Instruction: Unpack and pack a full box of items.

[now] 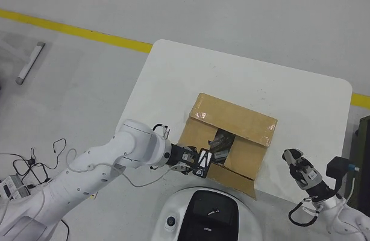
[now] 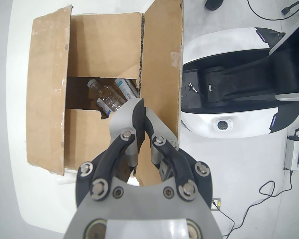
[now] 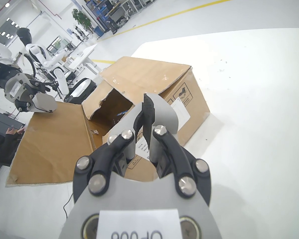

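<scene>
Left gripper [image 2: 142,105]: fingers pressed together, tips over the near flap [image 2: 162,58]. This flap slants up toward the robot and overhangs the table [image 1: 173,78] edge.

Right gripper [image 3: 147,106]: fingers pressed together, above the table to the right of the box [image 1: 233,117], apart from it.

Box: stands on the table near the robot-side edge. The far flap lies closed. The two side flaps lie down, leaving a gap at the middle.

In the gap: a clear bottle [image 2: 107,98] lying on its side, with a white pack [image 2: 123,87] just beside it.
</scene>
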Available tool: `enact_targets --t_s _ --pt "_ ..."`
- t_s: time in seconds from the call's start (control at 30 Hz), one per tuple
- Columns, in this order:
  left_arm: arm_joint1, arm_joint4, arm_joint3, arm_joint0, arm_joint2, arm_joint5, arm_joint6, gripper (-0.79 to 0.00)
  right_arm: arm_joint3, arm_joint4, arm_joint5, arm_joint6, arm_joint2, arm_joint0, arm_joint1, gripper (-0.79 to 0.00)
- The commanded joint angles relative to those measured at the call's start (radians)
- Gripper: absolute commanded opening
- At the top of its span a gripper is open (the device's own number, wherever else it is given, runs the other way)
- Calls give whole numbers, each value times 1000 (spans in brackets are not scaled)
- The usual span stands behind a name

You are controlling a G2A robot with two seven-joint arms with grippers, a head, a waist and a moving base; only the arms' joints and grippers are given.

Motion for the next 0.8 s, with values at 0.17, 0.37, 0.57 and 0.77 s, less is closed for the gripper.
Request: enact_targets --t_s 0.17,0.37,0.57,0.77 --pt "15 18 2 46 -24 -14 1 -785 26 19 -30 49 -22 18 -3 -785" --pt "25 23 8 76 -39 -10 -6 -785 39 21 -30 63 -38 35 -6 -785" --pt "30 41 20 99 -45 1 -8 -785 46 19 -28 53 -48 45 -11 -785" --pt "33 80 33 121 -53 27 14 -785 53 14 -31 53 -55 54 -14 -785"
